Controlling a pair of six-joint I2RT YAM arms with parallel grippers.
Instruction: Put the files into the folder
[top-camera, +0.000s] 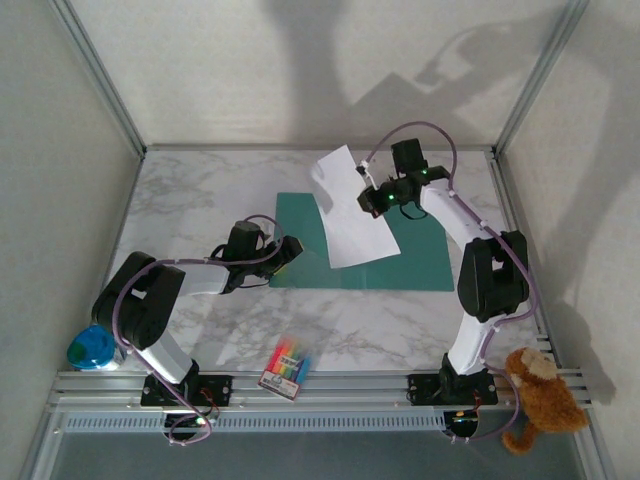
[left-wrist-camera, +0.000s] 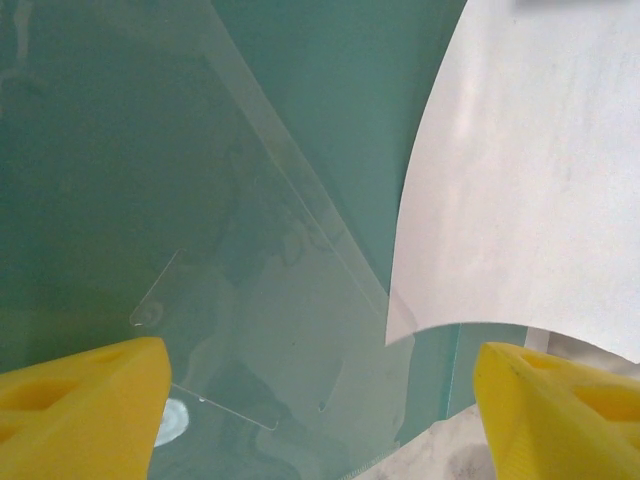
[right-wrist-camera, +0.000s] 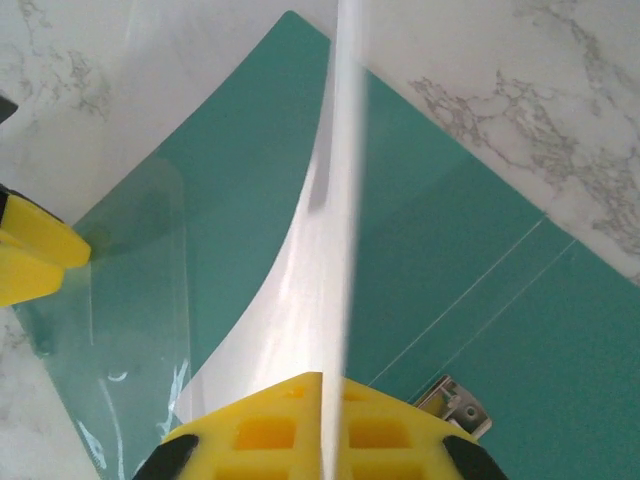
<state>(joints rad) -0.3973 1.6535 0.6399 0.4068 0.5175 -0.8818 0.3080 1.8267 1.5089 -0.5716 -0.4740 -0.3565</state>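
Note:
The teal folder (top-camera: 420, 255) lies open and flat on the marble table. One white sheet of the files (top-camera: 350, 215) hangs tilted over the folder's middle, pinched at its upper right edge by my right gripper (top-camera: 372, 195), which is shut on it. In the right wrist view the sheet (right-wrist-camera: 300, 290) runs edge-on out of that gripper (right-wrist-camera: 335, 420), above the folder (right-wrist-camera: 480, 250) and its metal clip (right-wrist-camera: 455, 405). My left gripper (top-camera: 285, 255) stands open at the folder's left edge. From the left wrist view, its fingers (left-wrist-camera: 80, 400) frame a clear plastic cover flap (left-wrist-camera: 260, 330) and the sheet's lower corner (left-wrist-camera: 540, 180).
A packet of coloured pens (top-camera: 287, 366) lies near the front edge between the arm bases. A blue object (top-camera: 92, 348) sits at the front left, and a brown teddy bear (top-camera: 540, 400) at the front right. Metal frame posts (top-camera: 100, 75) bound the table.

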